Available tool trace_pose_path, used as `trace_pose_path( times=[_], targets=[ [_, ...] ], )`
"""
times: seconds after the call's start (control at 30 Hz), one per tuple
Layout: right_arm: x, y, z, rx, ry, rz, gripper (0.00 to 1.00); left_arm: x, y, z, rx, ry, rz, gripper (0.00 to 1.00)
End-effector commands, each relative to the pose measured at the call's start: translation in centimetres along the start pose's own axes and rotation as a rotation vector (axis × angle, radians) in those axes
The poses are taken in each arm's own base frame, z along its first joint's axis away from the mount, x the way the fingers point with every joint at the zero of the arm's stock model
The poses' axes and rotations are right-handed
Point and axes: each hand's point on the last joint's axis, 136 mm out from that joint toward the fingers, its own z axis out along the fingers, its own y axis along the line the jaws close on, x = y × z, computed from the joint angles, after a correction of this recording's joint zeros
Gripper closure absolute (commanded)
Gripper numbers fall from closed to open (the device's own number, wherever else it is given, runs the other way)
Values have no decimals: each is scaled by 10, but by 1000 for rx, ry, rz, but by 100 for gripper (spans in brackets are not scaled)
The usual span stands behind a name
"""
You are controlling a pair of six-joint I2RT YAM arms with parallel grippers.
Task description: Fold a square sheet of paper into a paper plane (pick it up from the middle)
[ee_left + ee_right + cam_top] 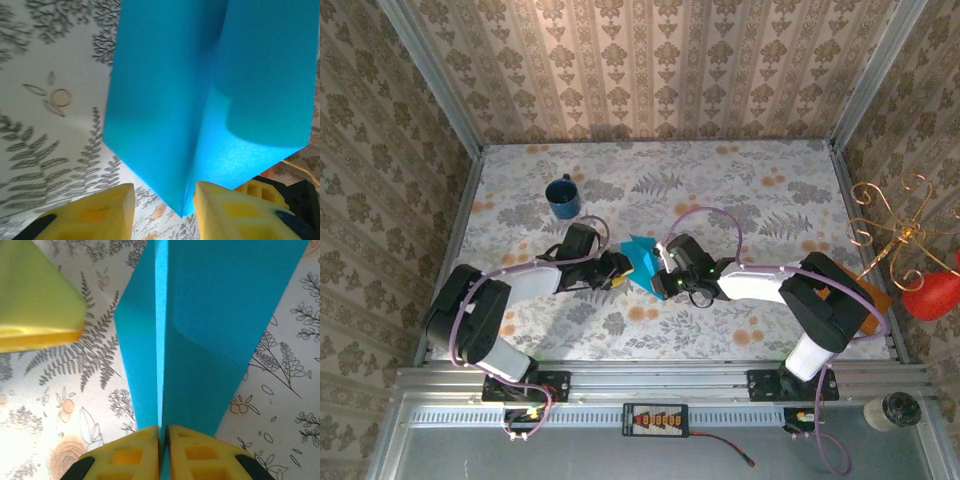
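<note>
Since the fold needs a firm anchor along the crease, the right gripper [163, 440] is closed tight on the near edge of the blue paper [210, 315], both layers pinched between its pads. By contrast, the left gripper [164, 210] stands partly open with the paper's lower corner sitting loose in the gap, judged ready to take or press a flap rather than hold. The paper is at the centre of the table [740, 200], between both grippers, and the mug [563, 197] lies at 10 o'clock from it, well apart. From overhead the grippers cover part of the paper, so its folded outline is unclear. Its far edge is cut off in both wrist views. Contact with the table cannot be confirmed.
</note>
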Motion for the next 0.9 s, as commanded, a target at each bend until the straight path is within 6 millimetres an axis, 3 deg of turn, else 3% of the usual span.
trace_pose_path(
  times=[0.0, 0.57, 0.87],
  targets=[
    [3, 9, 2, -87, 23, 61, 87, 2, -13, 7, 57, 3, 25, 61],
    [11, -2, 9, -159, 68, 199, 89, 7, -5, 18, 53, 7, 46, 60],
    [12, 2, 9, -244, 107, 243, 89, 9, -25, 19, 136, 21, 102, 60]
  ],
)
